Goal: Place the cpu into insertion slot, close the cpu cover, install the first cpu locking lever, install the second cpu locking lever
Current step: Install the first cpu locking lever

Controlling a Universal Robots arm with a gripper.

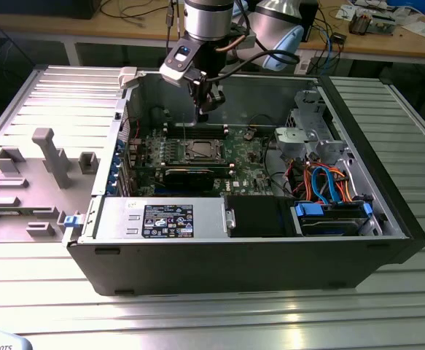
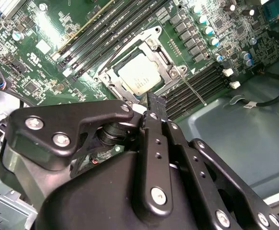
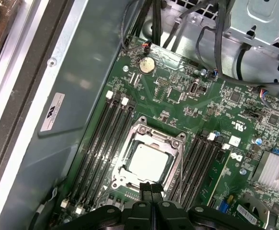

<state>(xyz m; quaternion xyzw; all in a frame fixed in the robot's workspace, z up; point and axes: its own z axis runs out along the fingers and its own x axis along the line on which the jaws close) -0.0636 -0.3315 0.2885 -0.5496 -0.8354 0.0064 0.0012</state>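
The cpu [image 2: 139,76] [image 3: 149,162], a dull silver square, lies in the insertion slot [image 1: 200,151] on the green motherboard [image 3: 187,103]. The cpu cover [image 2: 165,60] [image 3: 176,165], a silvery frame, lies flat around the chip. One thin metal locking lever [image 2: 195,92] juts out from the socket's corner, away from the frame. My gripper [image 1: 202,113] hangs just above the socket's edge in the exterior view. In both wrist views its black fingertips [image 2: 154,103] [image 3: 149,188] are pressed together, shut on nothing, close over the rim of the cover.
Long black memory slots [image 3: 103,139] flank the socket on both sides. The open case's walls [image 1: 358,124] ring the board, with a drive cage and orange and blue cables [image 1: 329,182] at the exterior view's right. A grey fixture [image 1: 48,157] stands outside on the exterior view's left.
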